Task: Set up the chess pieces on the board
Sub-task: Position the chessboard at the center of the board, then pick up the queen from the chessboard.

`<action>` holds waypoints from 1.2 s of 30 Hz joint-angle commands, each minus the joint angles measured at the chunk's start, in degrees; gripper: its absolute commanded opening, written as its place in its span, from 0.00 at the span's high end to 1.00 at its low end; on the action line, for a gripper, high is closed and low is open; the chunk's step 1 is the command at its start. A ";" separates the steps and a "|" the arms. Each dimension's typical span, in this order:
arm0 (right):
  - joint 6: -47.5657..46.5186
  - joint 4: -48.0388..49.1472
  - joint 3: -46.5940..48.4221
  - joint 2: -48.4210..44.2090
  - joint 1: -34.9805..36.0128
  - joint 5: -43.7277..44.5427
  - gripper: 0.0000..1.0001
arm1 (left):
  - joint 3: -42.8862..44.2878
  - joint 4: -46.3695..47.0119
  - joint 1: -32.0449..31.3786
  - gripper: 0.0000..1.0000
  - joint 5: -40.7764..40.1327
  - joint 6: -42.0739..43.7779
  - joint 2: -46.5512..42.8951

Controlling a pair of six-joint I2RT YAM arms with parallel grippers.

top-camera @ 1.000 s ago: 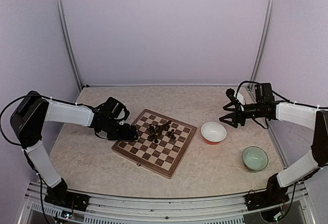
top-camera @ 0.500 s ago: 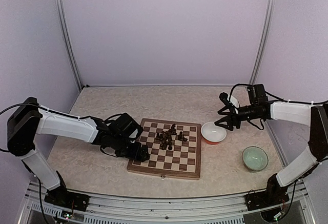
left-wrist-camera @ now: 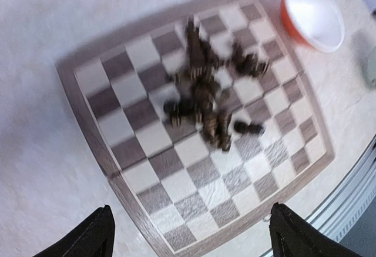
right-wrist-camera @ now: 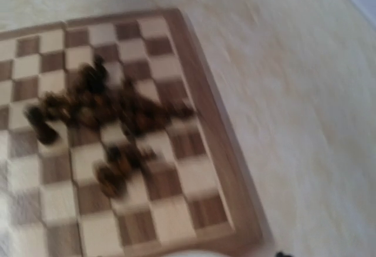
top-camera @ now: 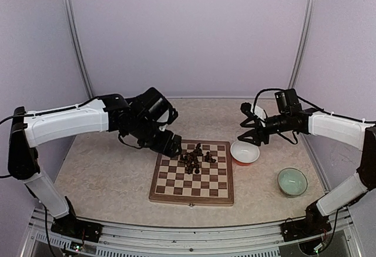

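The board [top-camera: 176, 190] lies flat at the table's middle, square to the near edge. The chess pieces [top-camera: 195, 156] lie in a loose heap on its far half, several toppled. My left gripper [top-camera: 171, 145] hovers above the board's far left corner. In the left wrist view it [left-wrist-camera: 191, 239] is open wide and empty over the board [left-wrist-camera: 176, 180] and the heap [left-wrist-camera: 202, 101]. My right gripper [top-camera: 242, 123] is open and empty, raised above the white bowl. The blurred right wrist view shows the board [right-wrist-camera: 170, 210] and pieces [right-wrist-camera: 111, 113].
A white bowl with an orange-red outside [top-camera: 244, 151] stands just right of the board's far right corner; it also shows in the left wrist view [left-wrist-camera: 311, 13]. A pale green bowl [top-camera: 292, 182] stands at the near right. Metal posts rise at both back corners.
The board has turned and slid from a diagonal lie to square with the near edge. My left gripper has risen from its left edge to the far left corner. My right gripper moved left.
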 commanded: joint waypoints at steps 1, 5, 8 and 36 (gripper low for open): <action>-1.89 -4.40 3.35 -1.71 7.83 7.16 0.41 | 13.62 0.53 2.28 0.09 -8.91 8.04 0.89; -1.47 -6.85 6.24 1.44 13.15 7.85 0.46 | 13.32 20.20 4.07 0.08 -12.05 12.92 0.49; -1.02 -8.33 8.33 4.83 17.30 8.70 0.49 | 4.58 37.88 5.53 0.02 -13.38 17.26 -3.64; -0.83 -18.20 26.78 28.92 29.03 16.03 0.65 | -6.83 45.14 29.98 0.05 10.58 -4.12 -7.63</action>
